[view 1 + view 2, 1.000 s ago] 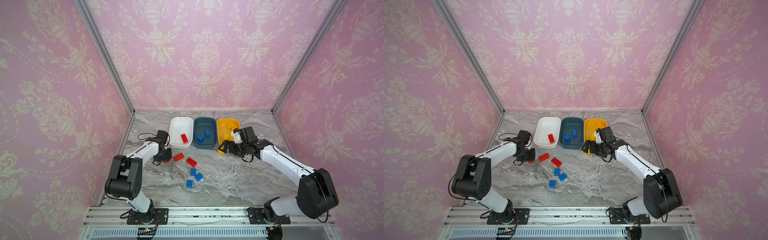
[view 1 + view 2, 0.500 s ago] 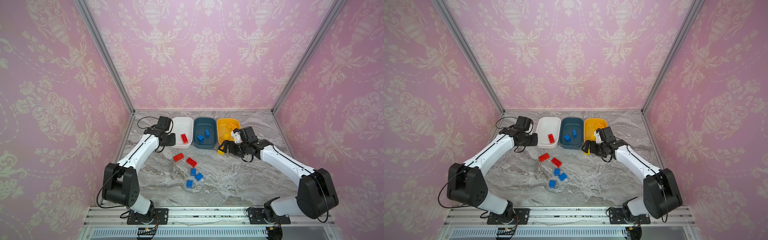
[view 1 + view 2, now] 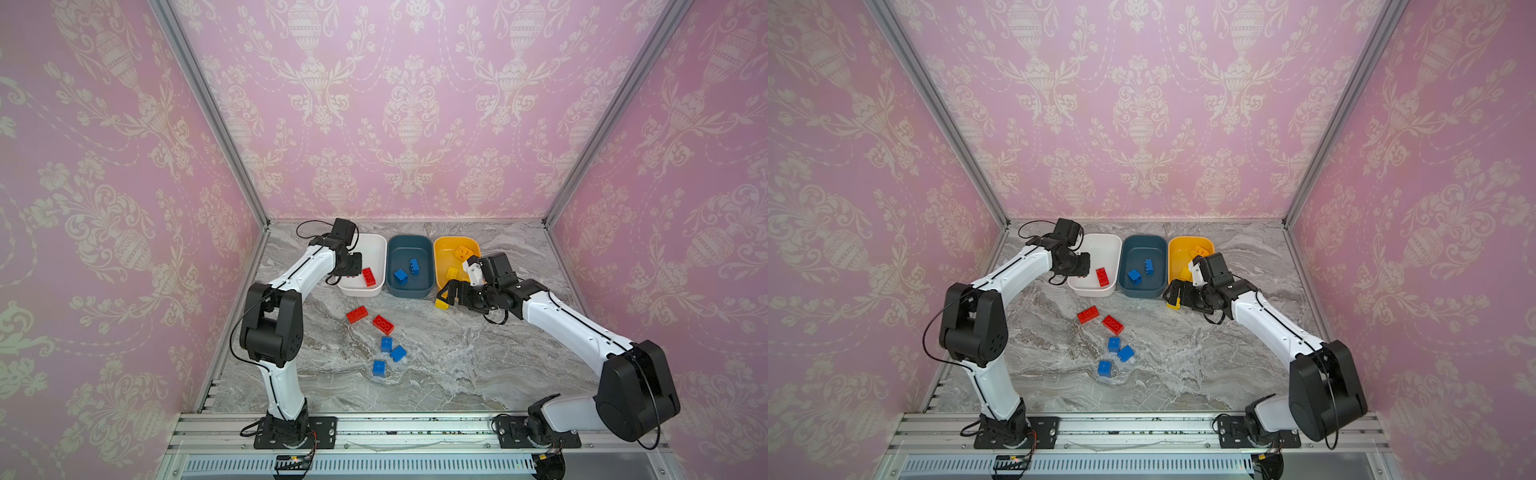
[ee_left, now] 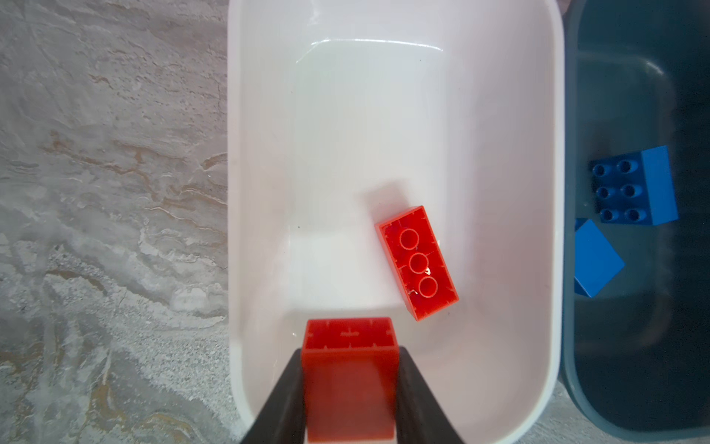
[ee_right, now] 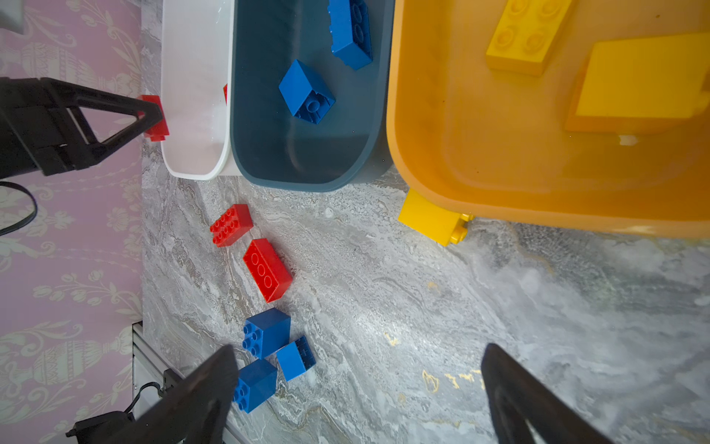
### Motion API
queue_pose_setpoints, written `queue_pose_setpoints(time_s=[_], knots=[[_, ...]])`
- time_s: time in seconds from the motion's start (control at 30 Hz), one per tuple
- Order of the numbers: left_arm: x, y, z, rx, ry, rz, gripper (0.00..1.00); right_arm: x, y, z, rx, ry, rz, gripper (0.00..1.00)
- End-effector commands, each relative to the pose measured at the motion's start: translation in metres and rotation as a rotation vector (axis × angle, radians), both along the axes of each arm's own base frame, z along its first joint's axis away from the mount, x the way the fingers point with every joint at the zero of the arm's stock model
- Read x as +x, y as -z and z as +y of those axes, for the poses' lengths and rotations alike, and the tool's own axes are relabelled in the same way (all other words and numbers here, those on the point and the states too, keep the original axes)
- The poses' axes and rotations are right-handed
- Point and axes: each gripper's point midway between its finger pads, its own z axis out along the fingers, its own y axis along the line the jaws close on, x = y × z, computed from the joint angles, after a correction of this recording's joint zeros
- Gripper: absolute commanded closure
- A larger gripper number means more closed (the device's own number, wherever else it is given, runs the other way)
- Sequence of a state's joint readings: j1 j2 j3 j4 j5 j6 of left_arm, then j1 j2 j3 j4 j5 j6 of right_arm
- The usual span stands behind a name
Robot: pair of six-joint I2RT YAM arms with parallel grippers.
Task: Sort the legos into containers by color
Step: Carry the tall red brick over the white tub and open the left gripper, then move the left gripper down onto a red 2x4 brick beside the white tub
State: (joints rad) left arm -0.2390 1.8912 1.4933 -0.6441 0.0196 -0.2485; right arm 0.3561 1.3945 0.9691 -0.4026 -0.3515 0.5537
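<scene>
This is a robot test cell in a lab, dressed to look homely. Three flat walls (image 3: pixel 411 104) carry pink damask wallpaper and meet at bare aluminium posts (image 3: pixel 210 112). The grey marble-look worktop (image 3: pixel 457 353) ends at its front edge in an aluminium rail (image 3: pixel 415 424). The left arm (image 3: pixel 303 270) and right arm (image 3: pixel 569 328), both white and black, are bolted there on black plates (image 3: pixel 324 432).

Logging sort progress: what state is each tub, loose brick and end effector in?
left end effector, shut on red brick at white tub's edge.
right end effector, open.
white tub, holds one upside-down red brick.
teal tub, holds two blue bricks.
yellow tub, holds yellow pieces.
loose yellow brick, beside yellow tub.
loose red bricks, two, on table.
loose blue bricks, three, on table.
</scene>
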Motion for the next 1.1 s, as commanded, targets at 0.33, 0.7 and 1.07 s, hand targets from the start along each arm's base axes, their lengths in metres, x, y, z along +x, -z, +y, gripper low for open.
queue_pose_setpoints(time_s=[0.33, 0.7, 1.07], knots=[[0.009, 0.022, -0.006, 0.007, 0.033, 0.021, 0.40, -0.008, -0.004, -0.002, 0.001, 0.009, 0.006, 0.00], [0.004, -0.002, -0.014, 0.011, 0.062, -0.035, 0.07, -0.006, -0.004, -0.001, 0.007, 0.013, 0.005, 0.00], [-0.031, -0.028, -0.018, -0.037, 0.081, -0.079, 0.01, -0.007, -0.004, -0.001, 0.009, 0.013, 0.009, 0.00]])
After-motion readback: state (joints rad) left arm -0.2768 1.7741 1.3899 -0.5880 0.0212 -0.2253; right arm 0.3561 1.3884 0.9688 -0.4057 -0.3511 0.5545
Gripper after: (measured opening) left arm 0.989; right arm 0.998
